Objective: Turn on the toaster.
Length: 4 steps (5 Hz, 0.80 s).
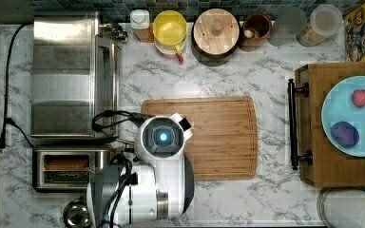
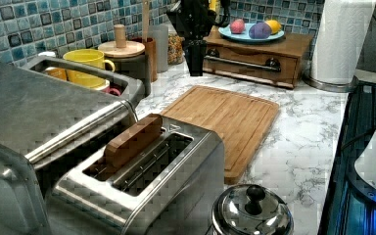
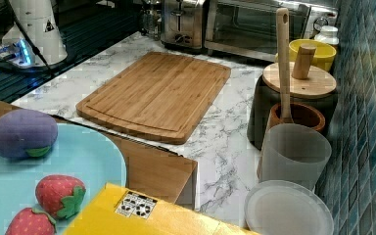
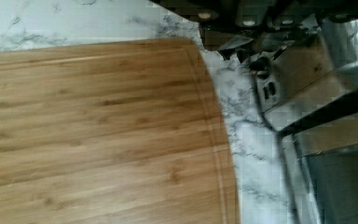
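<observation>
I've got the jaws (image 2: 195,58) moving above the bamboo cutting board (image 2: 225,120), well short of the small boxy stainless-steel toaster (image 2: 147,181) (spread or pressed together, I cannot tell), presumably lining up its side lever.

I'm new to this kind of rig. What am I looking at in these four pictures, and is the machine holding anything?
The machine is a white robot arm on a marble kitchen counter. One camera looks straight down, two look from opposite sides, and one rides on the arm's wrist. Its dark end effector hangs above the far end of the bamboo cutting board in the left view; I see nothing in it. Its target is the small steel two-slot toaster, with a brown slab in one slot. Beside the toaster are a big steel toaster oven and a round steel kettle. Toy fruit sits on a light-blue plate.
</observation>
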Motion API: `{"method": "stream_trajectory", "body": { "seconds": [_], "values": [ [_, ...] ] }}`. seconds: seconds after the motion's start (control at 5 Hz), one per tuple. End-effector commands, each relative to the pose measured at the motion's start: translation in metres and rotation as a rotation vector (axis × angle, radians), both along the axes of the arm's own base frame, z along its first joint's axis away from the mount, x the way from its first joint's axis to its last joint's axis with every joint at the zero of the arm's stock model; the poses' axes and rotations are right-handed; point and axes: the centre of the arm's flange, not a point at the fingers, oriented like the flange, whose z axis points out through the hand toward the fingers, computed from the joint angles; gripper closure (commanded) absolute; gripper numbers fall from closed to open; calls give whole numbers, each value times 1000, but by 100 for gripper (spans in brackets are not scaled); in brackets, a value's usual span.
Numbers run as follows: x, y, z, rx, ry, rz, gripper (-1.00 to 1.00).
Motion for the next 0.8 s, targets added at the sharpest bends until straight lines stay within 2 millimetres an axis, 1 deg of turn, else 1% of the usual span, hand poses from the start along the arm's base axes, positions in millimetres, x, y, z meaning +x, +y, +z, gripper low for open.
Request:
{"method": "stream_trajectory", "body": {
  "seconds": [0.2,0.4,0.8],
  "values": [
    [-42,71,4,39,-55,253,100],
    [-40,77,-8,35,-44,290,100],
    [-39,81,-17,29,-39,284,100]
  ]
}}
